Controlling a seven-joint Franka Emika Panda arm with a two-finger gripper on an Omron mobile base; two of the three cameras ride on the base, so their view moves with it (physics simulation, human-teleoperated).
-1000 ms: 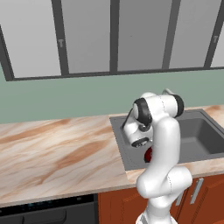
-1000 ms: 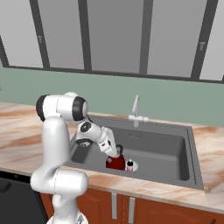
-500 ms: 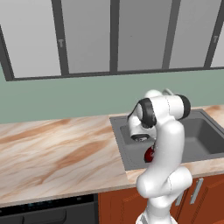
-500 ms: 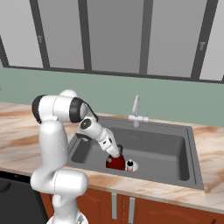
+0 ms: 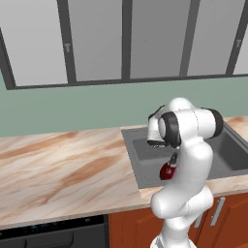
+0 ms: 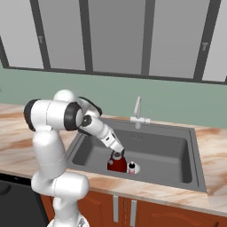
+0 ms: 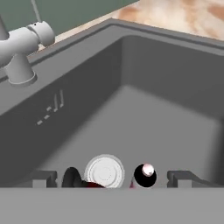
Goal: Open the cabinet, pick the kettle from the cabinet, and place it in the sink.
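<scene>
Since a second ago the arm has swung its upper joints round and lifted a little off the kettle (image 5: 167,171). From the left base view, that dark red kettle sits in the sink (image 5: 145,167) behind the white arm. From the right base view, the gripper (image 6: 119,152) hangs just above the kettle (image 6: 117,164) on the basin floor, beside the drain (image 6: 132,167). From the hand view, the fingers (image 7: 43,178) stand wide apart, holding nothing, the faucet (image 7: 19,48) at upper left.
</scene>
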